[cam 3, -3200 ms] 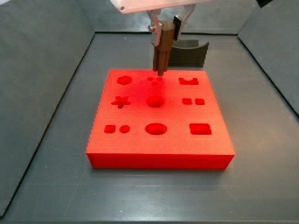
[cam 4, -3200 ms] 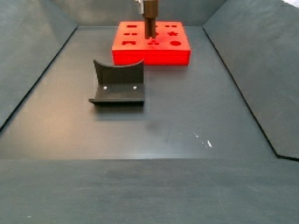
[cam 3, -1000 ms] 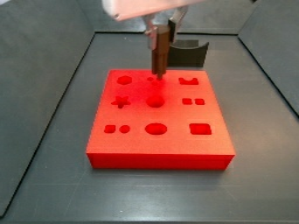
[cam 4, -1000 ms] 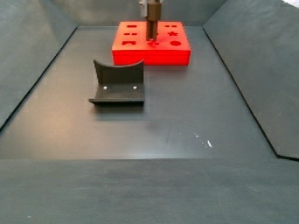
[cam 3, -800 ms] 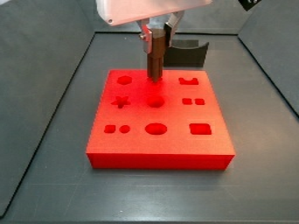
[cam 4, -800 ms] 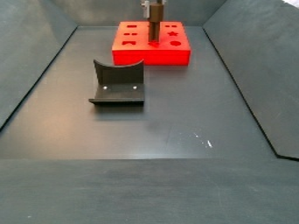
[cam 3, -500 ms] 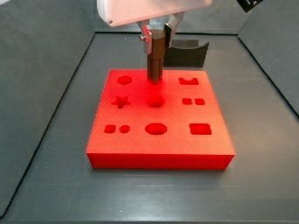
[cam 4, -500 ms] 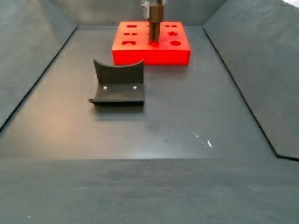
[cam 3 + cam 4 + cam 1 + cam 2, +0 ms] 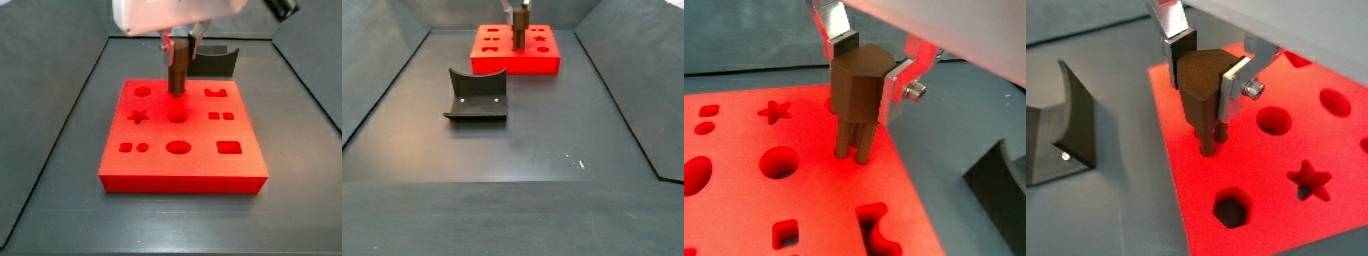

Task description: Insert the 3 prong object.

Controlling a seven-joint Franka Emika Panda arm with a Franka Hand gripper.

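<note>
The 3 prong object is a slim dark brown-red peg, held upright. My gripper is shut on its upper part; it shows the same way in a wrist view. The prongs reach down to the top of the red block, at a hole near its far edge. In a side view the peg stands over the block near its back row. In a side view it stands at the far end, over the block.
The block top carries several shaped holes: a star, round ones and a hexagon. The dark fixture stands on the grey floor, away from the block, and shows behind it in a side view. Grey walls ring the floor.
The gripper with the peg has moved down a little toward the block and slightly to the left in a side view. The block and the fixture have not moved.
</note>
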